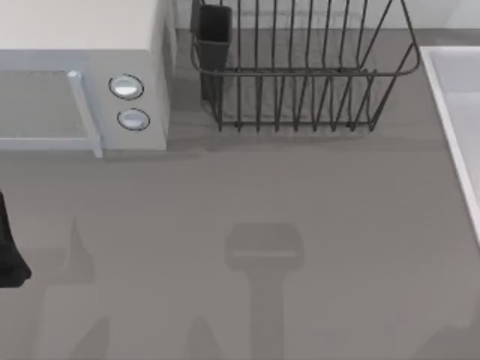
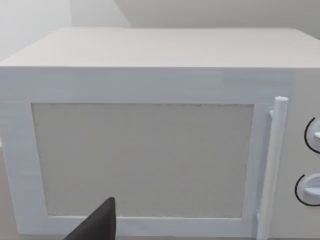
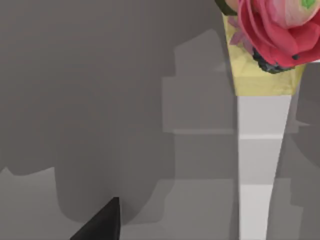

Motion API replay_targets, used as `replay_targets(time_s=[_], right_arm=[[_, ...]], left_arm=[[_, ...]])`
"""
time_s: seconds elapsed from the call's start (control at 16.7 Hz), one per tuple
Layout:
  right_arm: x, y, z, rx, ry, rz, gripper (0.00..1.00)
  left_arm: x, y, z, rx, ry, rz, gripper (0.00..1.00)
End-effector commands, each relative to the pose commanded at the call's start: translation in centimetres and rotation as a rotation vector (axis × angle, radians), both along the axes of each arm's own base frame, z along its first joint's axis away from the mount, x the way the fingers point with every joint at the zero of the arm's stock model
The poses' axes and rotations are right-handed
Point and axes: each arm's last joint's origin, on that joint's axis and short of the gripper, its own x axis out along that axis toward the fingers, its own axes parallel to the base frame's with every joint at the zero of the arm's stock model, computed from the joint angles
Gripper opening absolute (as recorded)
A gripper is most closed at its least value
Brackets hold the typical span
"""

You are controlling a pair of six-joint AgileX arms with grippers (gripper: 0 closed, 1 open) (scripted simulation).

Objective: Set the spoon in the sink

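Note:
The spoon is out of view. The sink [image 1: 442, 105] is a pale basin with a straight raised rim, cut off by the table's right edge in the top view. A dark part of my left arm [image 1: 9, 251] sits at the table's left edge, in front of the microwave. In the left wrist view a dark tip of my left gripper [image 2: 97, 225] points at the microwave door. The right wrist view has a dark tip of my right gripper [image 3: 102, 222] above bare grey table.
A white microwave [image 1: 82, 75] with two round knobs stands at the back left. A dark wire dish rack [image 1: 300, 82] with a dark holder [image 1: 214, 34] stands at the back middle. A pale vase of pink flowers [image 3: 262, 100] stands near my right gripper.

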Motion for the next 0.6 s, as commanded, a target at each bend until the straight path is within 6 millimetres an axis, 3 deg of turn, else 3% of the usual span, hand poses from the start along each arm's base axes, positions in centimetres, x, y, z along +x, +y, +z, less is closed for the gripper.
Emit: replay_targets(time_s=[0.24, 0.6], right_arm=[[0.0, 0.0, -0.01, 0.0, 0.0, 0.0, 1.0], [0.0, 0.0, -0.01, 0.0, 0.0, 0.0, 0.55]], left_arm=[[0.0, 0.0, 0.0, 0.0, 0.0, 0.0, 1.0], [0.0, 0.0, 0.0, 0.0, 0.0, 0.0, 1.0]])
